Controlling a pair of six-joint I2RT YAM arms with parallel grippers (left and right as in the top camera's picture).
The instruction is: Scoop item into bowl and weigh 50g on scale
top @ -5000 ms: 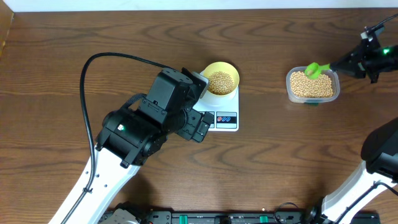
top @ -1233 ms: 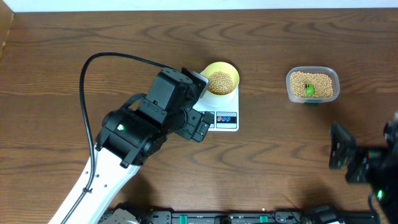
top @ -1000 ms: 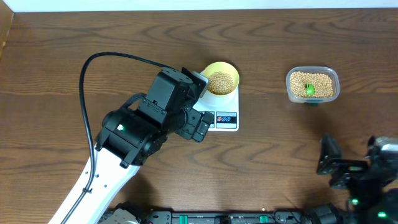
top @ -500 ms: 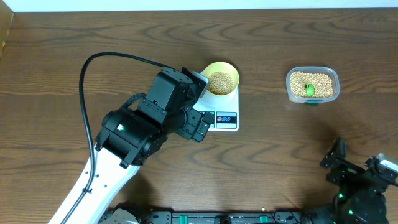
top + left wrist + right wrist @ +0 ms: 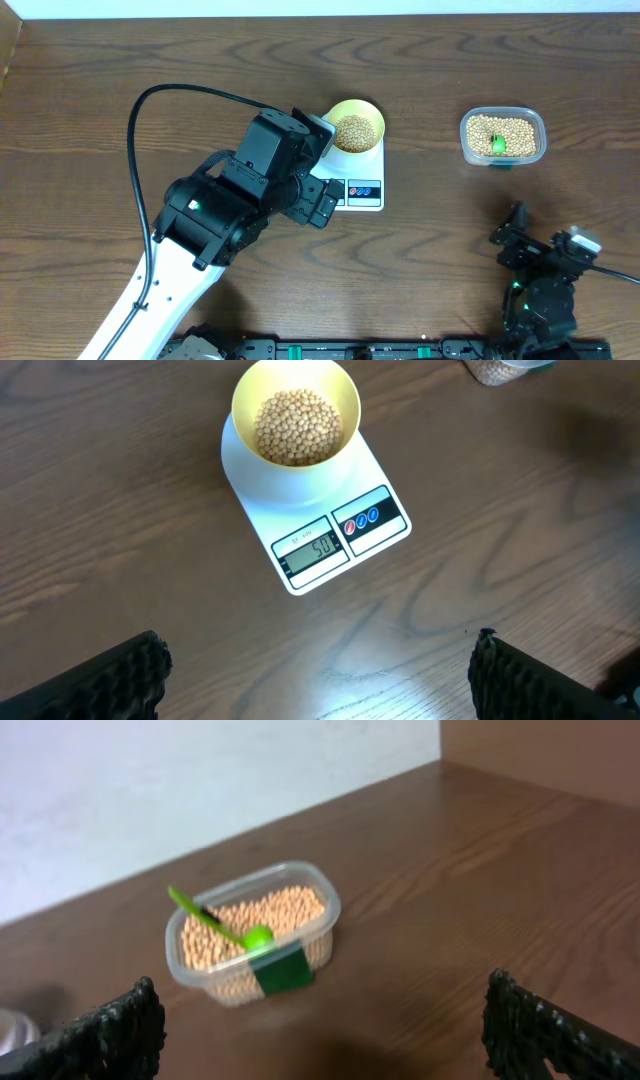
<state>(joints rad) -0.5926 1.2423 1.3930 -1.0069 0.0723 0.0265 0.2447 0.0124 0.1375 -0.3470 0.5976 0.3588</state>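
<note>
My left gripper and right gripper gaped wide; a green plastic scoop lay in the clear plastic tub.

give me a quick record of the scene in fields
bowl: pale yellow, on the scale, holds beans
scale display: looks like 50
tub: clear, apart from the scale, holds more beans
scoop: green, resting in the tub
left gripper: open, empty, above the scale
right gripper: open, empty, facing the tub
</note>
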